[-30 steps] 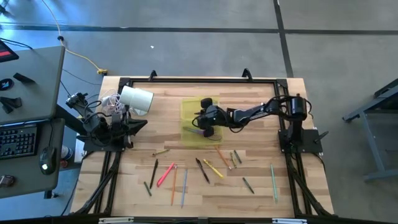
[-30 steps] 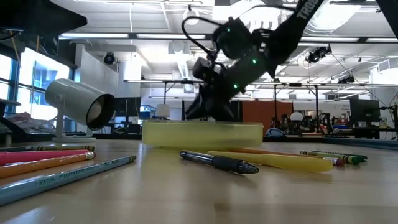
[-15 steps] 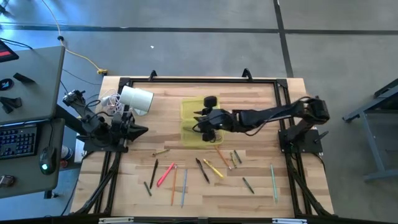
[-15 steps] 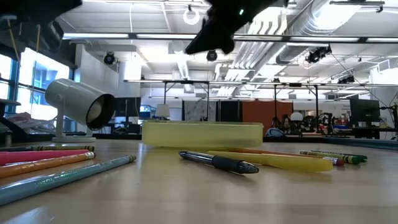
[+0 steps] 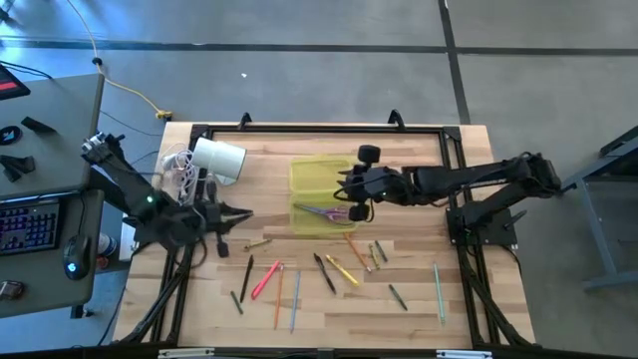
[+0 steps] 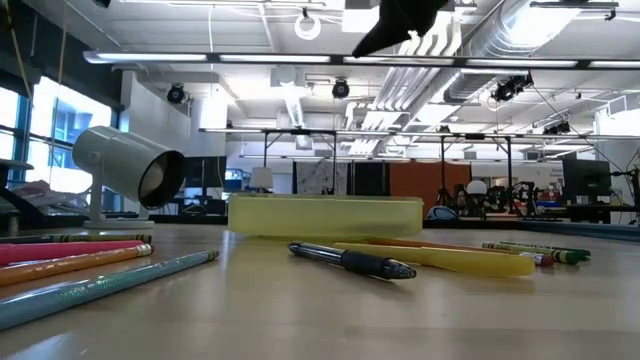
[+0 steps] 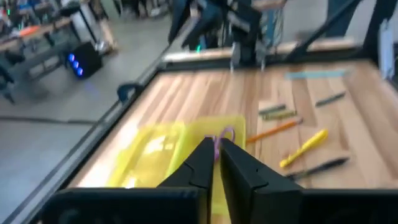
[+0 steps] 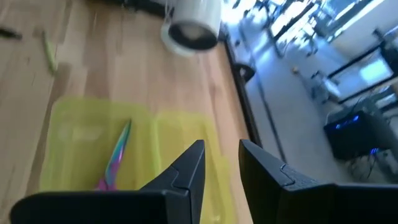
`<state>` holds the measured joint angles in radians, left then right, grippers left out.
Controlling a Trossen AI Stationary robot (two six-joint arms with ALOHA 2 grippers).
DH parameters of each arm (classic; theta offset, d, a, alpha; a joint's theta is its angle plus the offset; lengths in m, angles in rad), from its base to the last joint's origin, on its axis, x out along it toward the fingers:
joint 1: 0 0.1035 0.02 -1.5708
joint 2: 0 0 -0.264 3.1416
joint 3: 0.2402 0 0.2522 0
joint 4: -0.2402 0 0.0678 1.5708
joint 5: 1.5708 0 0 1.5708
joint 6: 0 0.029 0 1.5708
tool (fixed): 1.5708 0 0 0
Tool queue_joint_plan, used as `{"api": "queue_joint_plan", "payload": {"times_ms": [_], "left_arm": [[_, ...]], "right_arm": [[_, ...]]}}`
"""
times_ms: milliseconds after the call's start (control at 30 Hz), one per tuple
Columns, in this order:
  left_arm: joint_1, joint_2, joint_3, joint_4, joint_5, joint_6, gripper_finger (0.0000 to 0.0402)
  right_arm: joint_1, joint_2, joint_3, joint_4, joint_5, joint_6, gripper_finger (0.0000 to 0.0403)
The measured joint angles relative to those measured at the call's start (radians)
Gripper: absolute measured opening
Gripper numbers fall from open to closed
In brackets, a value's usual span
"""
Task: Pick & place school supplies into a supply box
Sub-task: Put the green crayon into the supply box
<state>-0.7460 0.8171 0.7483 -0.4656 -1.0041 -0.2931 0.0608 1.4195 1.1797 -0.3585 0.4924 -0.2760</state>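
Observation:
The yellow-green supply box [image 5: 317,191] sits mid-table, also shown in the low view [image 6: 325,215]. The purple-handled scissors [image 5: 321,211] lie flat on the box floor [image 8: 115,157]. Pens and pencils are spread on the table nearer than the box: pink [image 5: 264,281], yellow [image 5: 341,269], orange [image 5: 357,251], light blue [image 5: 437,287]. My right gripper [image 5: 349,189] hangs open above the box's right edge, its fingers [image 8: 186,168] empty. My left gripper [image 5: 237,214] is slightly open and points at the box from the table's left [image 7: 216,158].
A white cylinder [image 5: 217,160] with cables stands left of the box, near my left arm. A dark pen [image 6: 355,260] and a yellow one [image 6: 440,258] lie just in front of the box. A desk with a keyboard [image 5: 30,224] borders the table's left side.
My right gripper has risen out of the box and drawn back toward the table's right edge, up to the top of the low view. The scissors stay lying in the box. My left arm has swung, carrying its gripper a little toward the right and the near edge.

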Motion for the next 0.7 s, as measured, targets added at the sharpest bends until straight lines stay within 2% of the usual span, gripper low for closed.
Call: {"api": "queue_joint_plan", "payload": {"times_ms": [167, 333, 467, 700], "left_arm": [[0.000, 0.141, 0.034, -0.027, 0.002, -0.214, 0.0131], [0.000, 0.247, 0.035, -0.099, 0.044, -0.538, 0.0186], [0.000, 0.339, 0.035, -0.220, 0.126, -0.740, 0.0197], [0.000, 0.547, 0.034, -0.246, 0.160, -0.810, 0.0198]], "right_arm": [[0.000, -0.003, 0.000, -0.083, -0.003, 0.055, 0.0083], [0.000, -0.003, 0.000, -0.113, -0.019, 0.059, 0.0083], [-0.002, -0.003, 0.000, -0.114, -0.048, 0.051, 0.0083], [-0.002, -0.003, 0.000, -0.118, -0.062, 0.051, 0.0083]]}}
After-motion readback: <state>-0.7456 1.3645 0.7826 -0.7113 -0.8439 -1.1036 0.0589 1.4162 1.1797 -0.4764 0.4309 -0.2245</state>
